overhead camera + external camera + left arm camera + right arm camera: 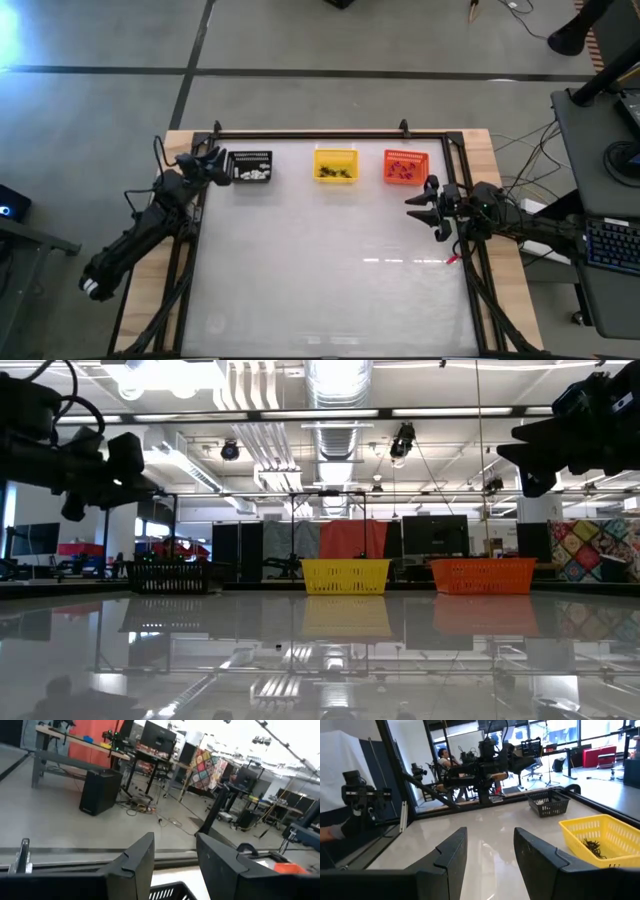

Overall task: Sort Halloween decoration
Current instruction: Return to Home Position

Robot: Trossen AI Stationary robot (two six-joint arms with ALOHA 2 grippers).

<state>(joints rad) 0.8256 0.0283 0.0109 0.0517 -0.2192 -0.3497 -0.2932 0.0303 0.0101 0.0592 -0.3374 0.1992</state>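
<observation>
Three small slatted baskets stand in a row along the table's far edge. The black basket (251, 166) holds white bits (255, 175), the yellow basket (335, 165) holds black spider-like shapes (592, 847), and the orange basket (405, 167) holds dark purple bits (403, 172). My left gripper (220, 170) hovers just left of the black basket, raised off the table and pointing level; it is open with nothing between its fingers (175, 865). My right gripper (420, 207) hovers near the orange basket, on its near right side, also level, open and empty (490, 855).
A dark frame rail (330, 134) runs along the far edge behind the baskets, with side rails at left and right. The glossy white tabletop (330, 270) spreads out nearer than the baskets. Desks, cables and a keyboard (612, 245) stand off the table's right side.
</observation>
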